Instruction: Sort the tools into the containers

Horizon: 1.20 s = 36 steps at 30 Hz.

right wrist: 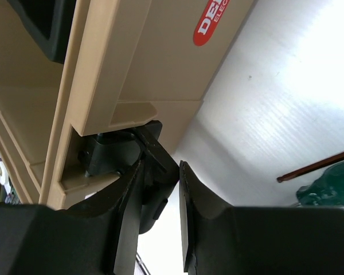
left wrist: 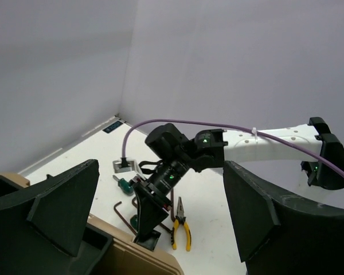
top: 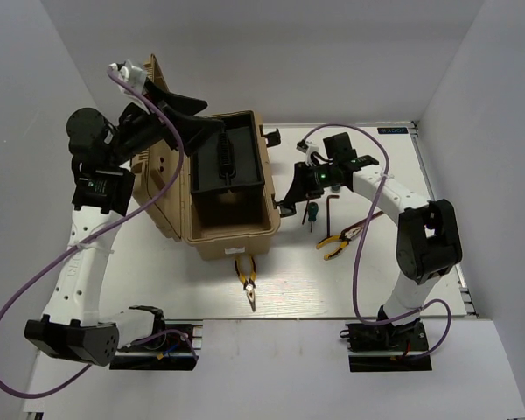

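Observation:
A tan toolbox (top: 234,238) stands open with a black tray (top: 227,162) inside. My right gripper (top: 286,203) is at its right side, jaws closed narrowly on the black latch (right wrist: 155,152); it also shows in the right wrist view (right wrist: 160,167). My left gripper (top: 212,118) hangs wide open and empty above the box. One yellow-handled pliers (top: 247,282) lies in front of the box, another (top: 337,242) to its right, also seen from the left wrist (left wrist: 182,226). Green screwdrivers (top: 312,213) (left wrist: 123,184) and hex keys (top: 331,206) (left wrist: 124,213) lie beside the right gripper.
The toolbox lid (top: 153,166) leans open to the left. White walls close in the table (top: 420,175) on three sides. A flat black plate lies at the back. A hex key (right wrist: 321,166) and a green handle (right wrist: 327,186) lie close to my right fingers.

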{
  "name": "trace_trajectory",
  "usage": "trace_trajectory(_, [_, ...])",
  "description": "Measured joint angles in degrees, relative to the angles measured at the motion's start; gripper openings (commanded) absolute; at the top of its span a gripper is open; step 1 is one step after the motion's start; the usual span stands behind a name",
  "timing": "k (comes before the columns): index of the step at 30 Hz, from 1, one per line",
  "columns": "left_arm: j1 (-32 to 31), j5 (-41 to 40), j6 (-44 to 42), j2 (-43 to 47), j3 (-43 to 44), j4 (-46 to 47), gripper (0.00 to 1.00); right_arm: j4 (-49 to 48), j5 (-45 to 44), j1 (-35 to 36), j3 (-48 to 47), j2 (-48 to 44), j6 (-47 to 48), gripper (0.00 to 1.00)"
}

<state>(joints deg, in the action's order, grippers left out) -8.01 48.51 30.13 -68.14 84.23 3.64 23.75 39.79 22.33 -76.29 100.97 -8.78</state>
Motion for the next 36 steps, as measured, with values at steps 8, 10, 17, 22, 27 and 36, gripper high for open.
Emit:
trace_trajectory(8, [-8.0, -4.7, -5.1, -3.6, 2.5, -6.3, 1.00, 1.9, -0.6, 1.4, -0.6, -0.1, 0.2, 0.51])
trace_trajectory(10, [-11.1, -6.9, -7.1, -6.3, 4.7, -9.0, 1.00, 3.1, -0.2, 2.0, -0.6, -0.1, 1.7, 0.66])
trace_trajectory(17, [-21.0, -18.6, -15.3, -17.1, 16.2, -22.4, 1.00, 7.4, -8.1, 1.2, 2.4, -7.0, 5.5, 0.67])
trace_trajectory(22, [-26.4, -28.9, -20.4, -20.4, 20.9, -31.6, 1.00, 8.6, -22.2, -4.7, 4.9, -15.6, 6.3, 0.51])
trace_trajectory(27, [-33.2, -39.3, -24.1, -24.6, 24.2, -37.2, 1.00, 10.0, -33.1, -10.7, 8.3, -17.6, 7.3, 0.32])
trace_trajectory(36, [-43.9, -47.4, -28.5, -26.7, 15.4, -40.9, 0.64, 15.6, -30.9, -16.0, 18.0, -21.3, 17.0, 0.71])
